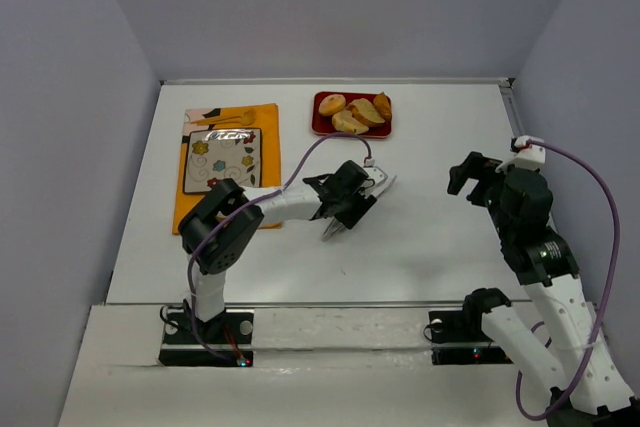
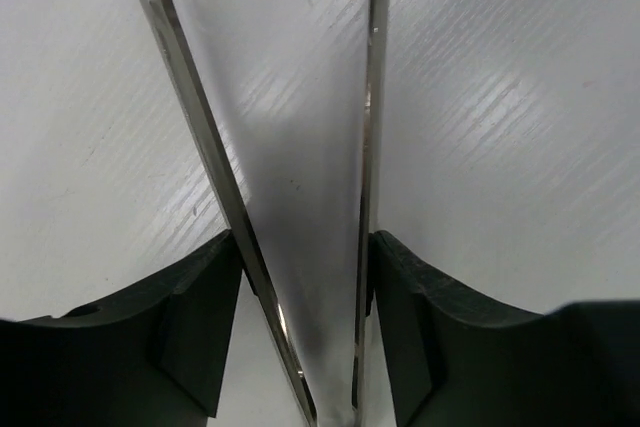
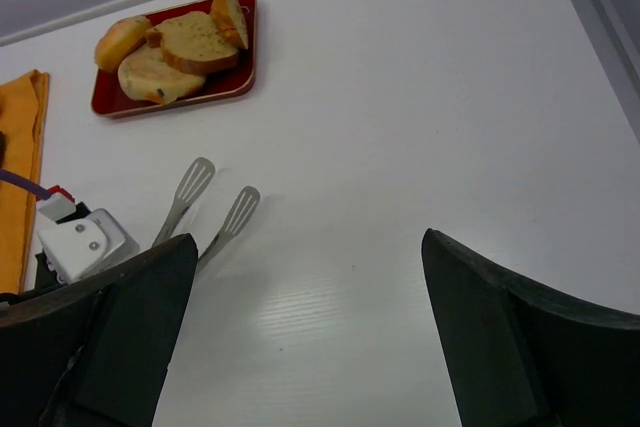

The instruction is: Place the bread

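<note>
Several bread slices (image 1: 355,112) lie on a red tray (image 1: 316,119) at the back centre; they also show in the right wrist view (image 3: 180,47). My left gripper (image 1: 350,202) (image 2: 305,242) is closing on metal tongs (image 1: 384,187) (image 2: 200,127) on the table, in front of the tray. The slotted tong tips (image 3: 195,182) are spread and hold nothing. A square flowered plate (image 1: 222,160) lies on an orange cloth (image 1: 265,117) at the left. My right gripper (image 1: 472,179) (image 3: 305,247) is open and empty, raised at the right.
Wooden cutlery (image 1: 230,115) lies on the cloth behind the plate. Grey walls close in the white table (image 1: 440,127) at the back and both sides.
</note>
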Available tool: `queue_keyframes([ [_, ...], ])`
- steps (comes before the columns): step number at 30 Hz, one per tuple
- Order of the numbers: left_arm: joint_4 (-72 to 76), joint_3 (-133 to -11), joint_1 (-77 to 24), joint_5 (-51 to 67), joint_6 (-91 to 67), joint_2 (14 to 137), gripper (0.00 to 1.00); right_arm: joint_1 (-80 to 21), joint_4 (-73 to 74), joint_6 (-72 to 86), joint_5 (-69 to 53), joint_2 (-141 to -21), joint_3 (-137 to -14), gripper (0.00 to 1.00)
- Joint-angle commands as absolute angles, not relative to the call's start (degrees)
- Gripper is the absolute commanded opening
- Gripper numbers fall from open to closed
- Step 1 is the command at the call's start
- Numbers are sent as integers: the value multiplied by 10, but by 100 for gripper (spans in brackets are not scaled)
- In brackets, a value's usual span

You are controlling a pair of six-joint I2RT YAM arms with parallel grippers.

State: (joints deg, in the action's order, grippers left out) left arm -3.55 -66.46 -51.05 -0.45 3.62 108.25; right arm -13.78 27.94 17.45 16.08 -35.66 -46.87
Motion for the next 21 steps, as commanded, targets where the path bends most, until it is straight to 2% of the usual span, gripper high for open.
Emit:
queue_keyframes([
  [1,-60,-681,-513,-38,39,1024,59,-137,272,176,166,-342,-473,100],
  [3,-59,-683,-513,-54,28,984,52,-137,271,178,165,-337,-473,100],
  [12,-72,-727,-512,-108,-14,881,55,-137,272,178,164,-327,-471,100],
  [21,-126,-835,-477,-179,-56,896,57,-137,270,178,165,-323,-470,100],
])
